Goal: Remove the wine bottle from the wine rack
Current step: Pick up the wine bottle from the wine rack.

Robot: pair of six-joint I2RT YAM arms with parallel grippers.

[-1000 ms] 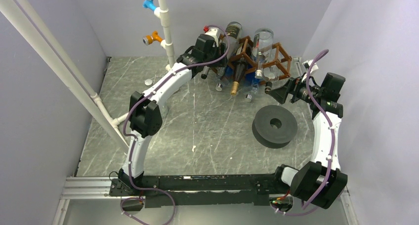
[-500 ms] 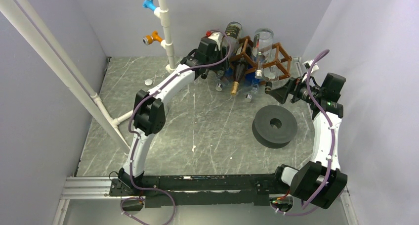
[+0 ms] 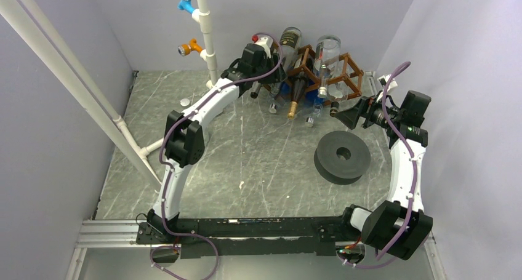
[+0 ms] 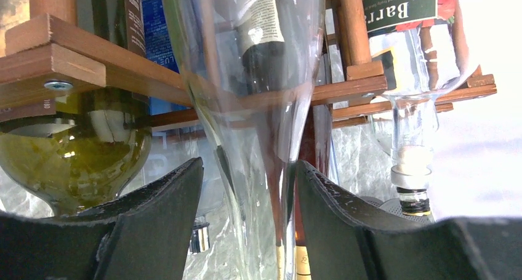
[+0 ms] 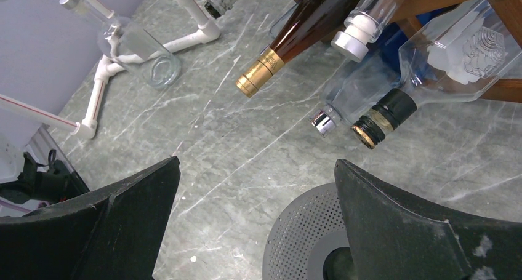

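Observation:
The brown wooden wine rack [image 3: 345, 68] stands at the back of the table with several bottles in its cells. My left gripper [image 3: 269, 78] is at the rack's left side. In the left wrist view its jaws [image 4: 246, 175] stand around the tapering neck of a clear glass bottle [image 4: 258, 108]. The right finger [image 4: 332, 218] touches the glass and a thin gap shows at the left finger [image 4: 160, 218]. The rack's slats [image 4: 74, 52] and a green bottle [image 4: 74, 157] lie just behind. My right gripper [image 3: 342, 116] is open and empty, to the right of the rack, facing the bottle necks.
A grey perforated disc [image 3: 342, 156] lies on the table under the right gripper and shows in the right wrist view [image 5: 301, 237]. A brown gold-foiled bottle neck [image 5: 258, 77] and capped clear necks [image 5: 375, 123] stick out of the rack. A clear bottle [image 5: 132, 43] stands by the white pipe [image 3: 206, 34].
The left arm's elbow has shifted slightly right and its wrist has nudged back and forth at the rack's left side. The right arm has not moved.

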